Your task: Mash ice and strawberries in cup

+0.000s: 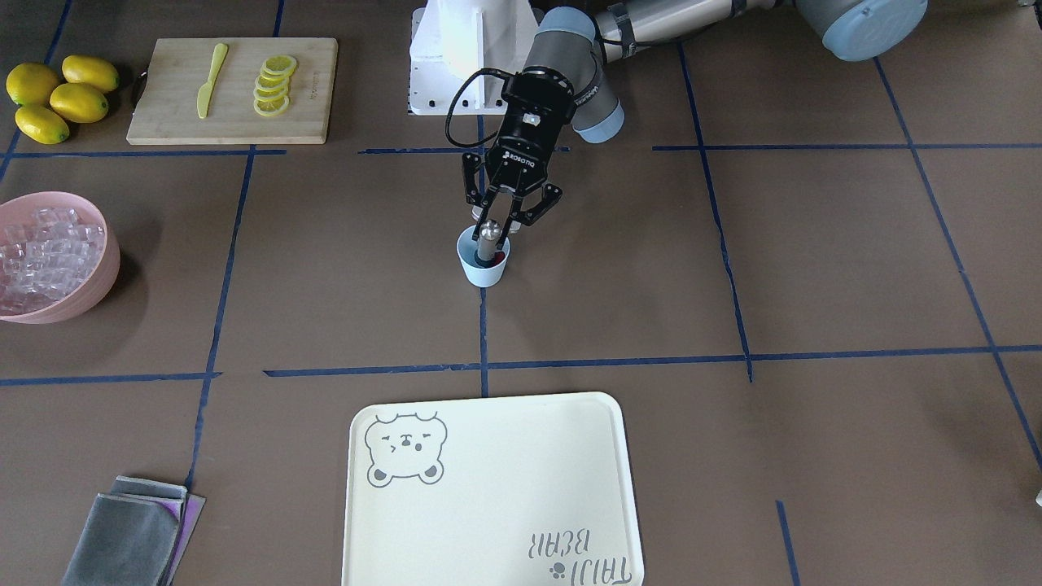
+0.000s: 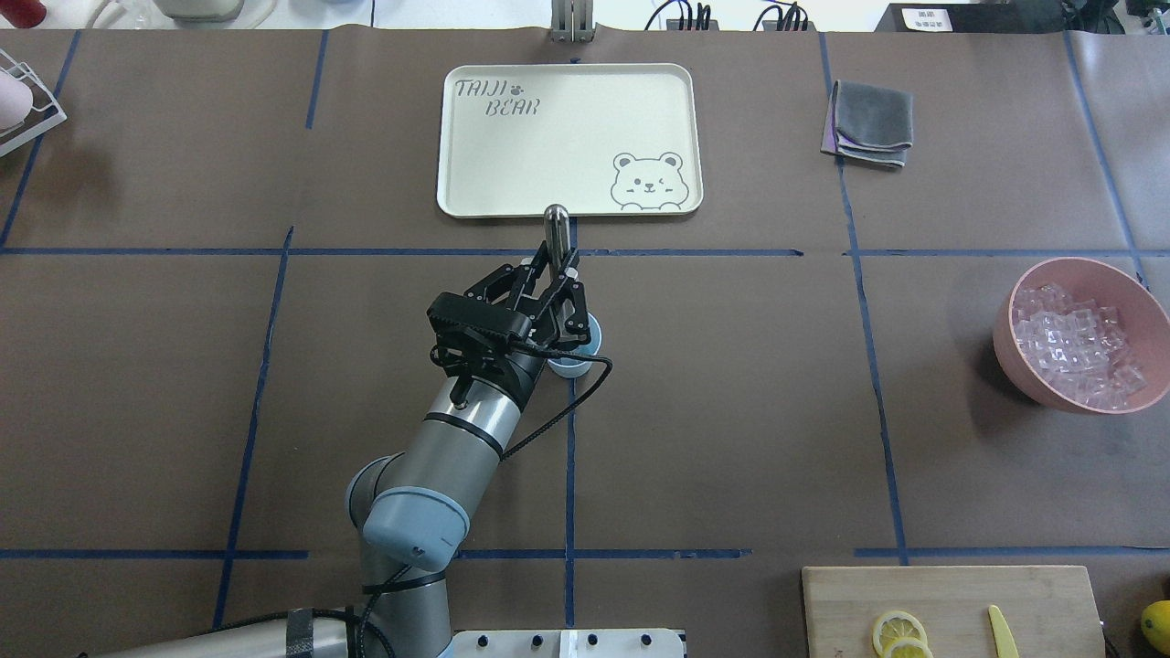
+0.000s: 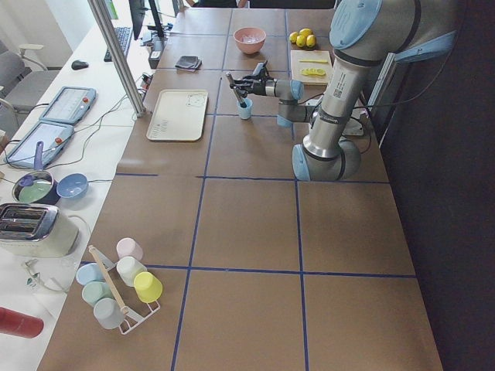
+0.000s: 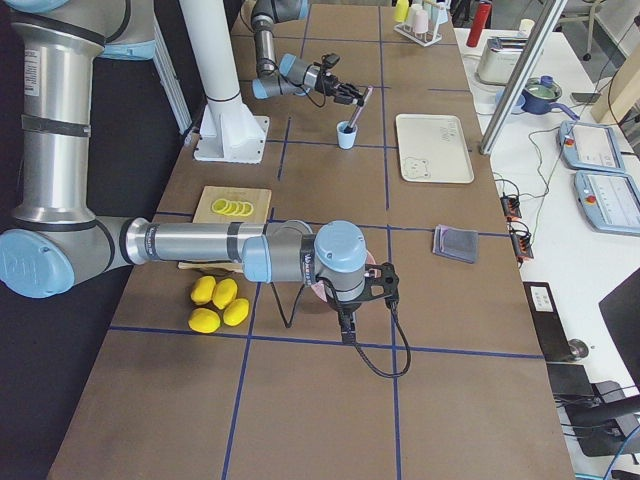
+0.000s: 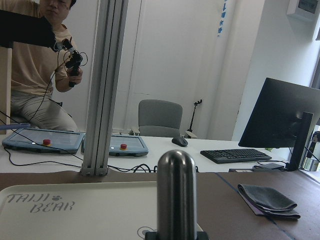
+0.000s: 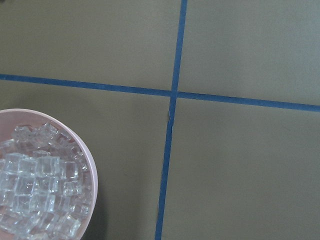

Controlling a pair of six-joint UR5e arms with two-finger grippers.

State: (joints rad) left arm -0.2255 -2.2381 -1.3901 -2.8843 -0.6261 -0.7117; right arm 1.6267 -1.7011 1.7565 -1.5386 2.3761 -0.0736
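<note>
The pale blue cup stands mid-table, and a bit of dark-red strawberry shows inside it. My left gripper hangs over the cup, shut on a metal muddler whose lower end is down inside. From overhead the left gripper hides most of the cup, and the muddler's rounded top sticks up. The ice fills a pink bowl; I cannot tell whether any is in the cup. My right gripper hovers beside that bowl, open and empty.
A cream bear tray lies beyond the cup. A cutting board with lemon slices and a yellow knife sits beside whole lemons. A folded grey cloth lies far right. A person sits behind the table.
</note>
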